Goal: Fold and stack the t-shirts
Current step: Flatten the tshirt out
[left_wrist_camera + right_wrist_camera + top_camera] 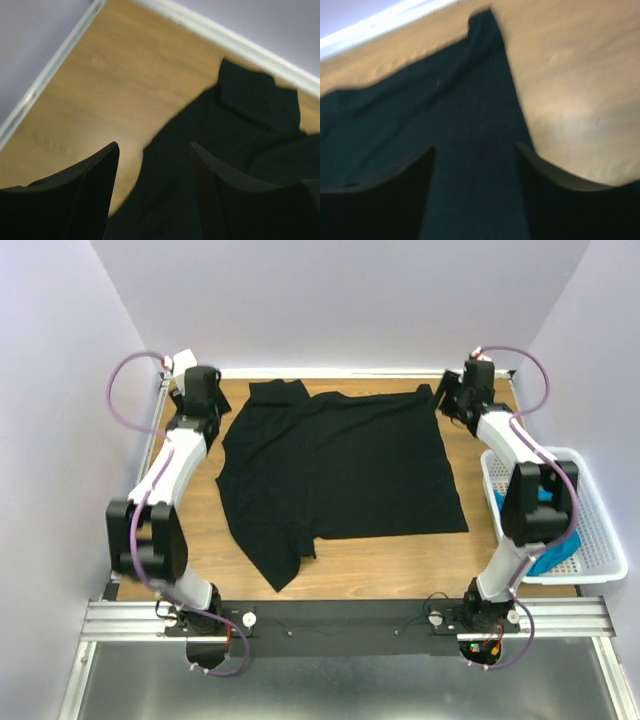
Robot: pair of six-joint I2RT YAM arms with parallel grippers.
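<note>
The left arm point(170, 465) stretches from its base at 7 o'clock out to the table's point(400, 562) far corner at 10 o'clock, wrist bent down; the right arm point(512, 445) mirrors it, folded at the elbow and reaching to the corner at 2 o'clock; the left gripper point(152, 167) stands with its jaws well apart, nothing between them but bare wood and the cloth's edge lying below, and it grips nothing; the right gripper point(475, 170) is likewise spread wide above a corner of the cloth; that wrist view is blurred, so the cloth seems to lie under the fingers point(380, 200) rather than against them. The black t-shirt point(340, 470) lies spread flat across the middle of the table, one sleeve bunched toward 11 o'clock, another trailing toward 7 o'clock; the teal t-shirt point(555, 558) sits in the white basket point(603, 540) at 4 o'clock, partly hidden behind the right arm's elbow.
</note>
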